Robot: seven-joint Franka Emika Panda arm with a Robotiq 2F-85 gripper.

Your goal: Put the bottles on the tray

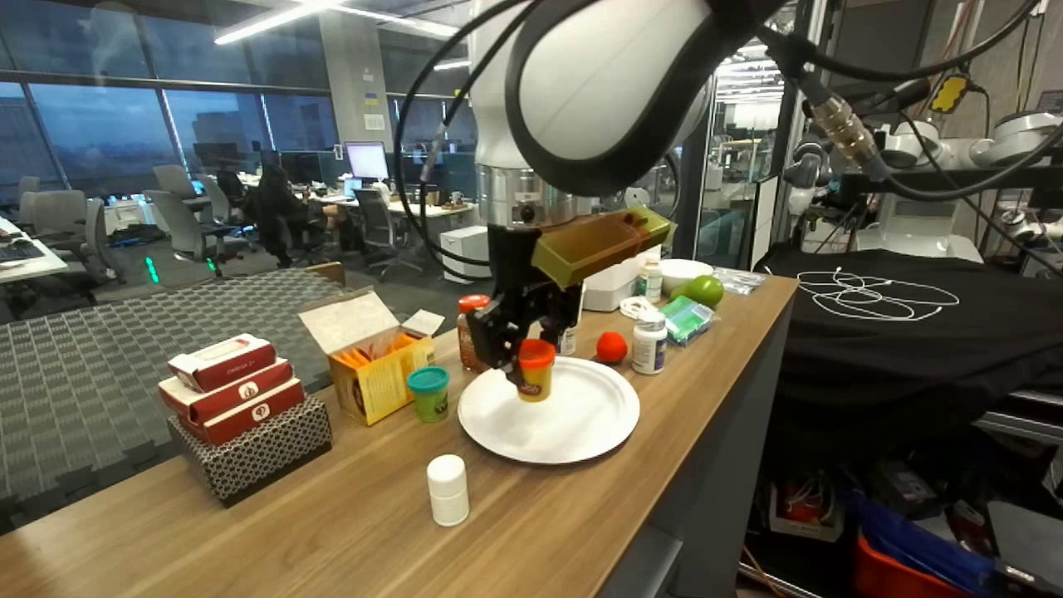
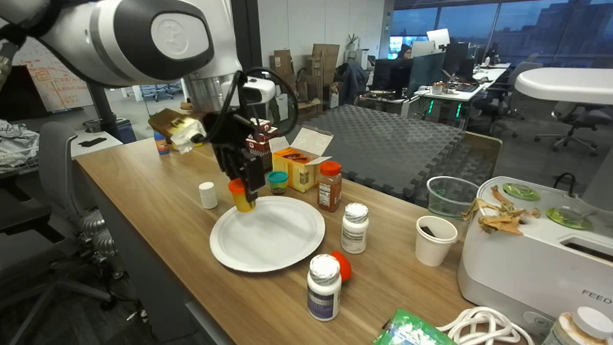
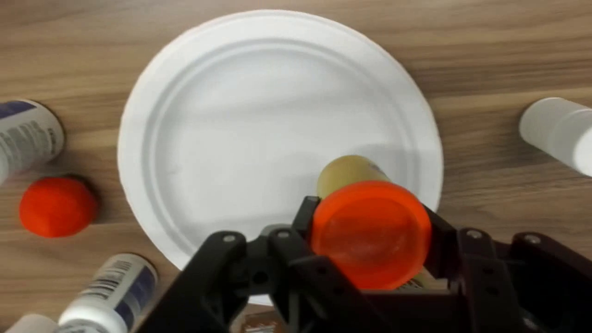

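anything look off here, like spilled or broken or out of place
Yes, one thing: in an exterior view, shrivelled brown leaves sprawl over the white machine, odd because they look dead on its otherwise tidy top. The yellow box gapes open, but I see no spill, and the white plate lies flat.

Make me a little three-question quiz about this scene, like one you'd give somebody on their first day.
1. What is the hand gripping?
2. True or false: the plain white bottle stands on the wooden table, apart from the plate.
3. The lid of the green tub is: A) red, B) teal, C) white?

Key: 1. The yellow tub. 2. True. 3. B.
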